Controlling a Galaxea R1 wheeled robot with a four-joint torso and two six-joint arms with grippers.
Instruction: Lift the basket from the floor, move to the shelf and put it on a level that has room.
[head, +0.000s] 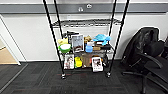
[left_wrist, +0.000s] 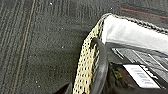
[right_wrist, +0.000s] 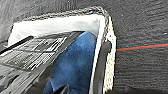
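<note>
Carrying loaded basket (right_wrist: 106, 37): light wicker flexes, so hold both dark end handles (left_wrist: 101, 67); right jaws are open now; left jaws' state you cannot tell.

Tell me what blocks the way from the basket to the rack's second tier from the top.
Nothing visible: the silver-grey wire tier of the black wire rack looks bare, dark carpet before it bare.
</note>
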